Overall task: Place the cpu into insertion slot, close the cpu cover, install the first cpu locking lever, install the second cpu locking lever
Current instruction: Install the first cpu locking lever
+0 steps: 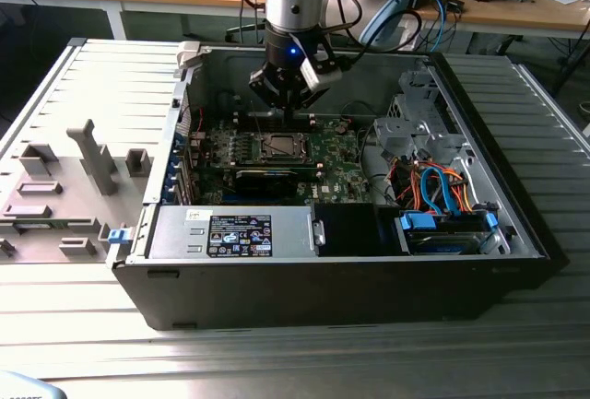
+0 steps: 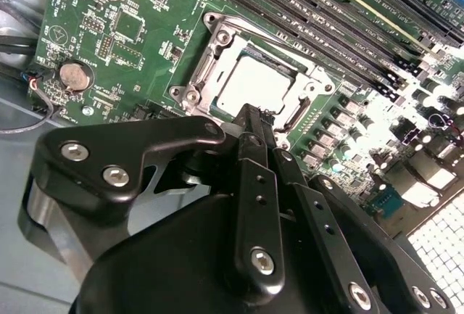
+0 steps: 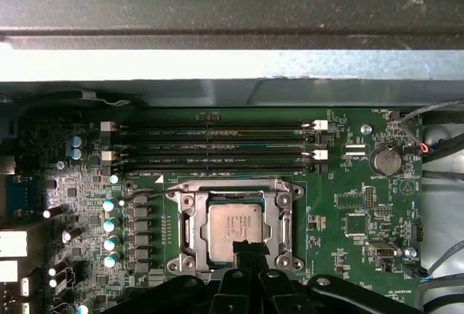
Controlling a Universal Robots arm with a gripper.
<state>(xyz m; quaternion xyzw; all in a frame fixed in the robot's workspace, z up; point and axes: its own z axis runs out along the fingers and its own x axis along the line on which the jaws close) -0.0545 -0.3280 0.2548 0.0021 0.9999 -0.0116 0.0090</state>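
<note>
Exterior view is showing the hand (image 1: 288, 104) hanging over the green board (image 1: 346, 178) inside the open computer case (image 1: 516, 196), upper middle of the frame. Its fingers (image 2: 250, 129) are pressing together, gripping nothing, at the edge of the cpu (image 3: 233, 228), which is sitting in the insertion slot (image 3: 187, 228) with the cpu cover (image 3: 277, 221) lying around it.

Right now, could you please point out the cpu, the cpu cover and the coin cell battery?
cpu (image 3: 233, 227): first wrist view, middle of its metal top.
cpu cover (image 3: 190, 225): first wrist view, side bar of frame.
coin cell battery (image 3: 385, 160): first wrist view, its face.
</note>
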